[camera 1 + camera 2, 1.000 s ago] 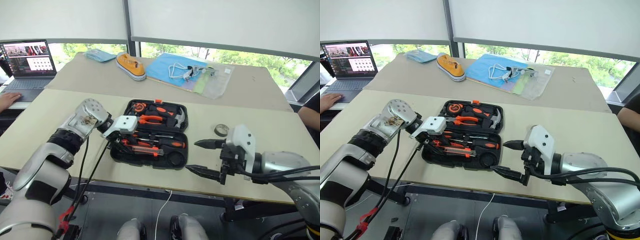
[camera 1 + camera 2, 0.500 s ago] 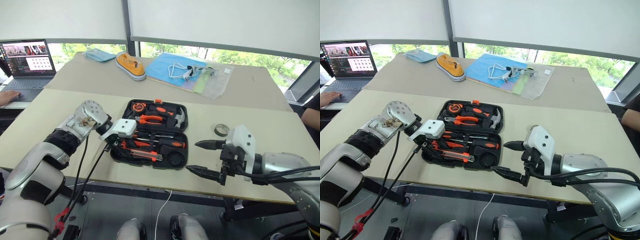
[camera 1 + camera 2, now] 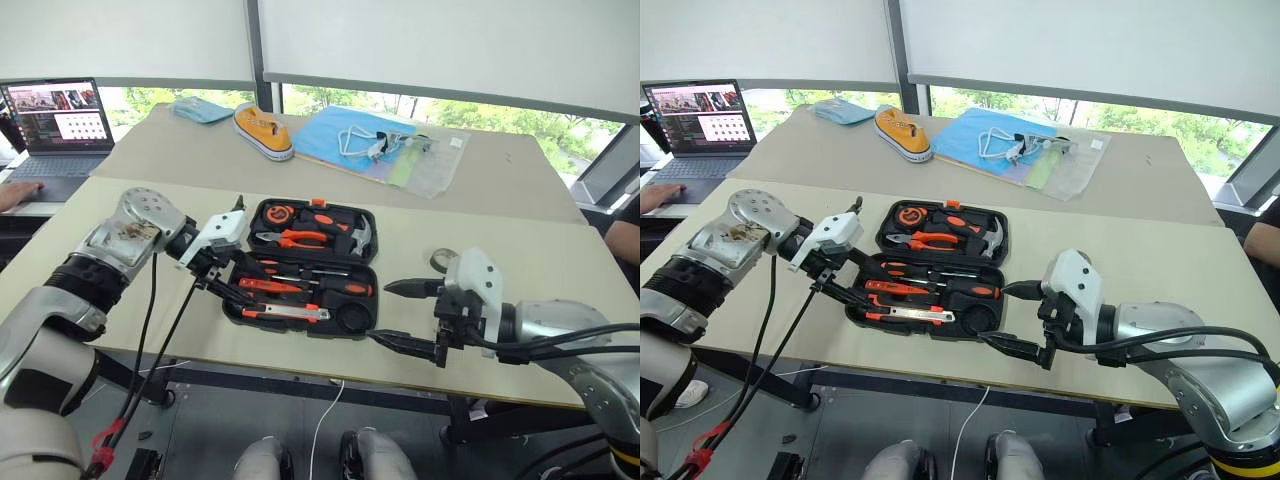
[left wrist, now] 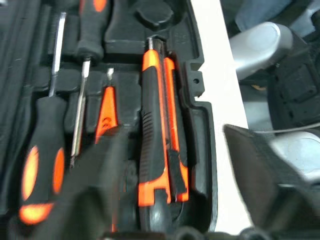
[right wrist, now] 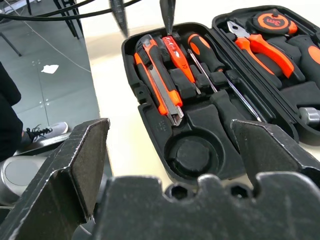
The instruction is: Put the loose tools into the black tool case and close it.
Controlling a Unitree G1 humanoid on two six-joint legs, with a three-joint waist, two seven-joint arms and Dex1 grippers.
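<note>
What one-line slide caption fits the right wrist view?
Open right gripper faces the open black plastic tool case: orange-black utility knife seated, round recess empty.

Tool case lies open mid-counter; knife and screwdrivers sit in its near half, tape roll on counter right of it.
</note>
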